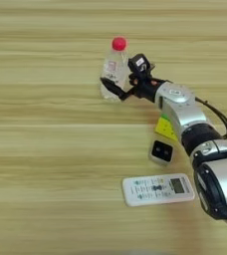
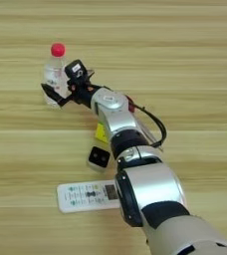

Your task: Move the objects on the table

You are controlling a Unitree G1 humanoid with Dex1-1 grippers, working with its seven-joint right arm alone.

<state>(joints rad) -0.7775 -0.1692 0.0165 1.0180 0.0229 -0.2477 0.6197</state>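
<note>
Bottle: the clear plastic bottle with red cap (image 1: 114, 69) stands upright on the far part of the table, left of the middle in the right eye view; it is the one container in sight
Bottle contents: the walls are see-through and pale, a faint label band shows at mid-height; whether there is liquid inside cannot be told
Bottle look: rounded red cap on top, narrow shoulders, wider ribbed base resting flat on the wood
Gripper: the right gripper (image 1: 121, 82) is at the bottle's lower right side, one black finger reaching across the near front of the base, the other up behind the body
Jaws: spread clearly wider than the bottle, standing around its lower half; whether the fingers press on it cannot be told
Arm: the silver forearm (image 2: 116, 115) runs from the near right corner up and leftward to the bottle, with a black cable looping off its right side
Puzzle cube: the green-yellow puzzle cube (image 1: 165, 127) lies just near of the forearm, partly covered by it, well right of and nearer than the bottle
Black cube: the small black cube with two white dots (image 1: 161, 151) sits just near of the puzzle cube, close beside it
Remote: the white remote control (image 1: 158, 189) lies flat, nearest of all, long side running left to right, buttons up, small screen at its right end
Table: light wood-grain table (image 1: 46, 164) with tan and pale yellow streaks running left to right
</note>
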